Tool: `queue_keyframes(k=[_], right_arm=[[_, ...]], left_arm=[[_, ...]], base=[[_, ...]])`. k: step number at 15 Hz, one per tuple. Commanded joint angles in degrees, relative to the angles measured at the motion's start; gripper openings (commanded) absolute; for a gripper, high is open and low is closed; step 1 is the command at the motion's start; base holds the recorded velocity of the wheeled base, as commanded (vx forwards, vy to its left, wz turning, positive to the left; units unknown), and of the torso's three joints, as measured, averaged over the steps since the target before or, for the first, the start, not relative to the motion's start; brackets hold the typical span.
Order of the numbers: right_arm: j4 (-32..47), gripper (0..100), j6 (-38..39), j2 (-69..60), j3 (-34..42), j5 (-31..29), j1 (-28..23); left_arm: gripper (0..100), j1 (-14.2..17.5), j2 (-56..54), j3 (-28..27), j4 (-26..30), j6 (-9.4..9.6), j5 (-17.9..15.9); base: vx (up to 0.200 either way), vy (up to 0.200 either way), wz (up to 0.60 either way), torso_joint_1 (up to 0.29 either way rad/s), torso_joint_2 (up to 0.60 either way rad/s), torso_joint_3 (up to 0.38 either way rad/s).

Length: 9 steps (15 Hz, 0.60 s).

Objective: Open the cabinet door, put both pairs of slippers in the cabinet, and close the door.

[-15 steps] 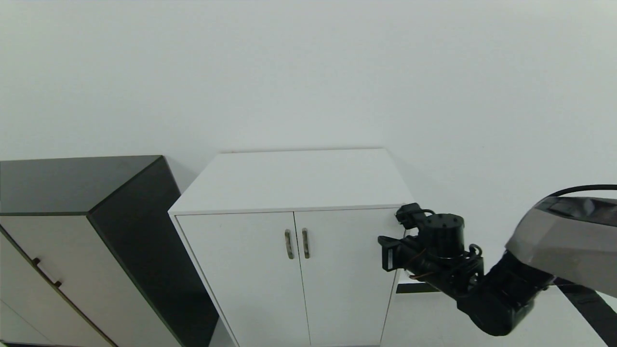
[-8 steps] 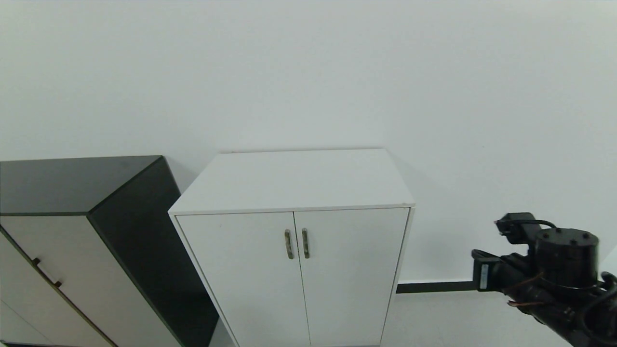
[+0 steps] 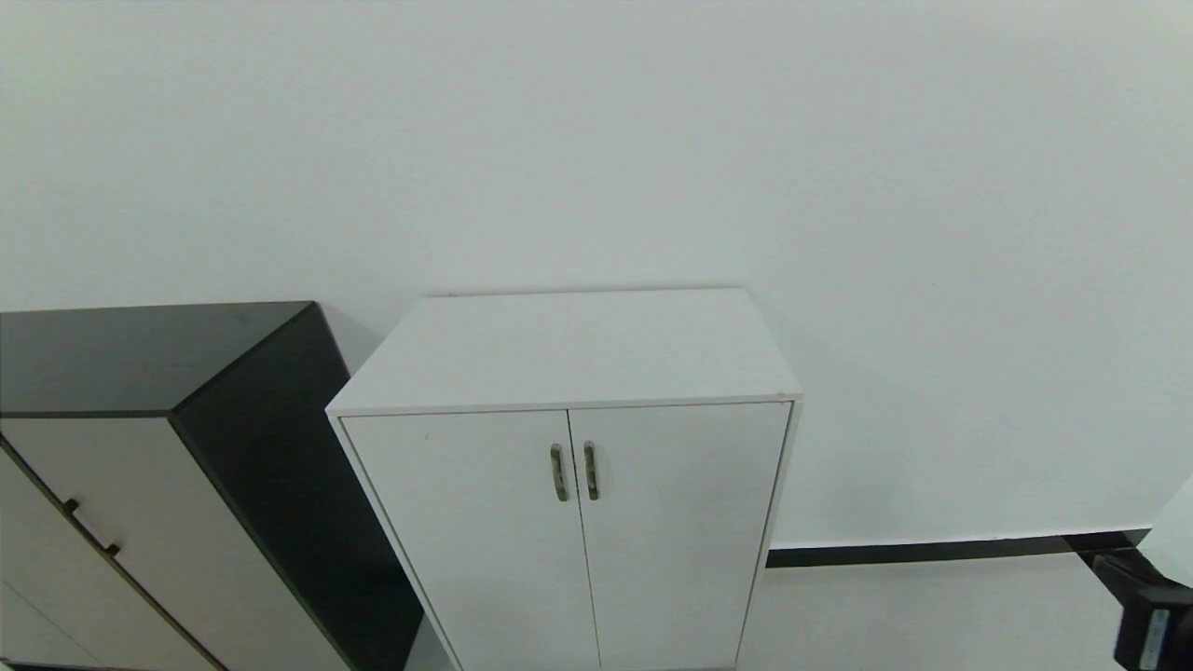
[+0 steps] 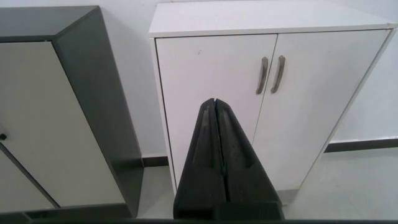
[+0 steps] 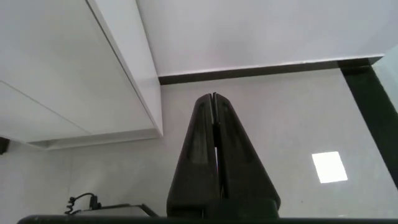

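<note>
cabinet (image 3: 569, 349): smooth white board, matt, laminate-like
door handles (image 3: 559, 472): dull brushed metal
dark cabinet (image 3: 252, 391): matt black panels, pale smooth front
left hand (image 4: 216, 102): black, matt, plastic-looking
right hand (image 5: 214, 98): same black matt finish
floor (image 5: 292, 118): pale, smooth, faint sheen below the right hand

The white cabinet (image 3: 569, 349) had its doors (image 3: 485, 531) shut, barring the way inside. A dark cabinet (image 3: 252, 410) stood just beside its left; the floor (image 3: 932, 615) on its right seemed passable.

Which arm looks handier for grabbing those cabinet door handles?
Probably left: the left gripper, shut, points at the doors, handles just ahead. The right gripper faces floor beside the cabinet.
</note>
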Motion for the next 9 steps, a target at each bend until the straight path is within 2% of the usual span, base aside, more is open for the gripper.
queue_keyframes(k=[1,2,3,7,9], right_arm=[[21.5,0,0.8,-30.44,1.26,-0.05,-0.71],[27.92,0,0.89,-38.62,1.88,0.56,-2.91],[30.46,0,0.98,-44.94,3.46,2.23,-5.9],[30.46,0,0.71,-54.08,6.62,3.82,-12.75],[30.38,0,1.07,-55.84,6.53,5.31,-12.93]], left_arm=[[0,0.01,0.08,0.0,0.0,-0.03,-0.02],[0,0.01,0.08,0.0,0.0,-0.03,-0.02],[0,0.01,0.08,0.0,0.0,-0.03,-0.02],[0,0.01,0.08,0.0,0.0,-0.12,-0.02],[0,0.01,-0.01,0.0,0.0,-0.12,-0.02]], base=[[0.0,0.0,0.0,0.0,0.0,0.0],[0.0,0.0,0.0,0.0,0.0,0.0],[0.0,0.0,0.0,0.0,0.0,0.0],[0.0,0.0,0.0,0.0,0.0,0.0],[0.0,0.0,0.0,0.0,0.0,0.0]])
